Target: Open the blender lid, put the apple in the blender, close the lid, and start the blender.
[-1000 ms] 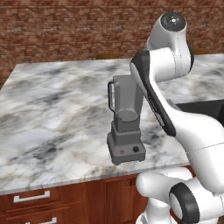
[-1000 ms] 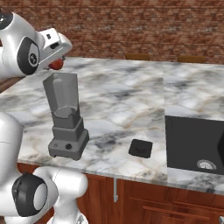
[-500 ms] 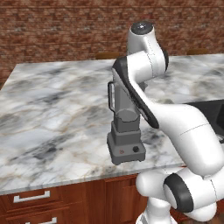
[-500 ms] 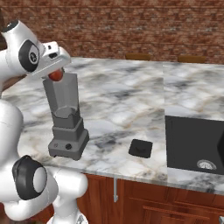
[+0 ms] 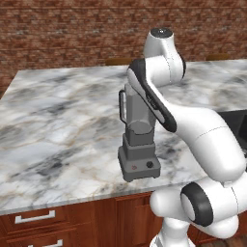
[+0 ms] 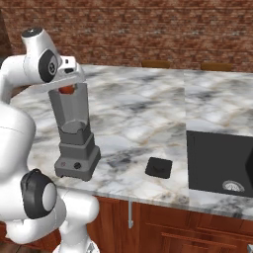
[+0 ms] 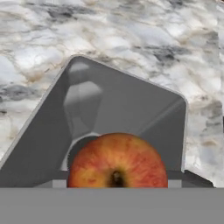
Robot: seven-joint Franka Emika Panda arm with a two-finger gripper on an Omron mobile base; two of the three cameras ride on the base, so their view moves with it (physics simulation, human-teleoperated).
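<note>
Over the blender [image 6: 73, 133], the tool [image 6: 67, 87] has come down since a second ago and now sits at the open jar mouth, grasping the apple [image 7: 117, 161] just inside the rim. To the right, the blender lid [image 6: 158, 167] lies flat on the worktop [image 6: 148, 118], near its front edge, open marble around it.

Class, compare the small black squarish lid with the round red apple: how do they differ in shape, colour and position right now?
The flat black squarish lid lies on the marble counter, right of the tall grey blender; the round red apple is up at the open jar's mouth. The lid is flat and angular, the apple a ball. The lid lies free; the apple sits at the fingers. Both are much smaller than the blender.
</note>
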